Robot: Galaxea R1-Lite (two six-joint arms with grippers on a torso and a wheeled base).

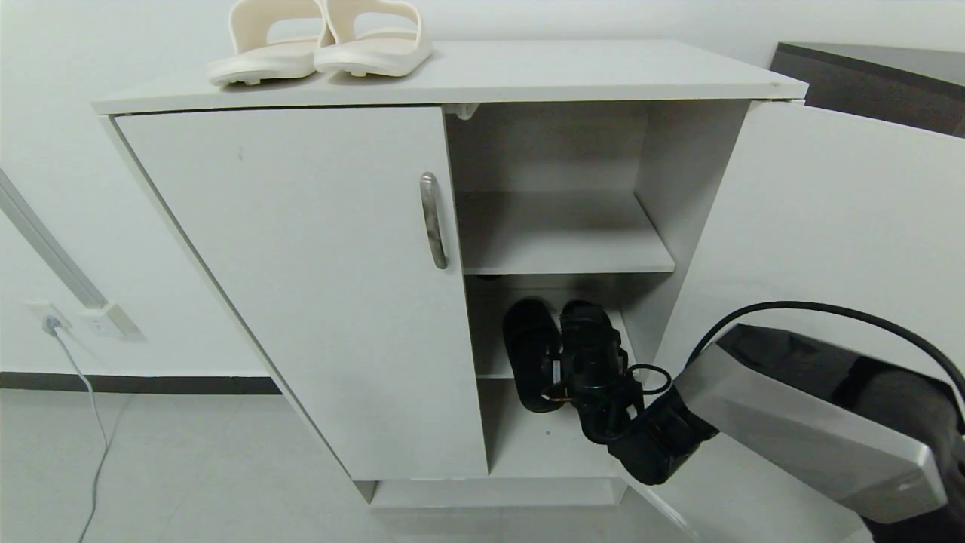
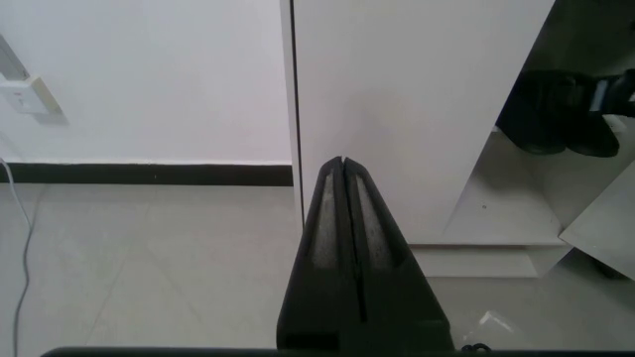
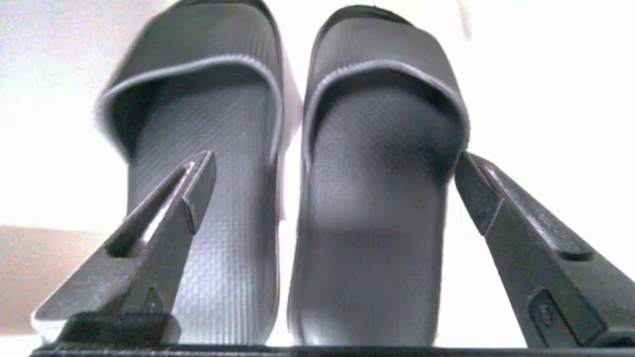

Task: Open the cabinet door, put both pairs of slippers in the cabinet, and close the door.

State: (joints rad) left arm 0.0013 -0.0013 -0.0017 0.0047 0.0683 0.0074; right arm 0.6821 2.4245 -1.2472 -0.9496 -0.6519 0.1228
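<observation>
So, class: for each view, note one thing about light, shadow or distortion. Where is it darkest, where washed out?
Head view: the sides of the cabinet taper downward, a wide-lens effect; darkest is under the shelf, where the black slippers sit in shadow. Right wrist view: the backdrop behind the slippers is washed out white. Left wrist view: soft, even light on the door.
</observation>
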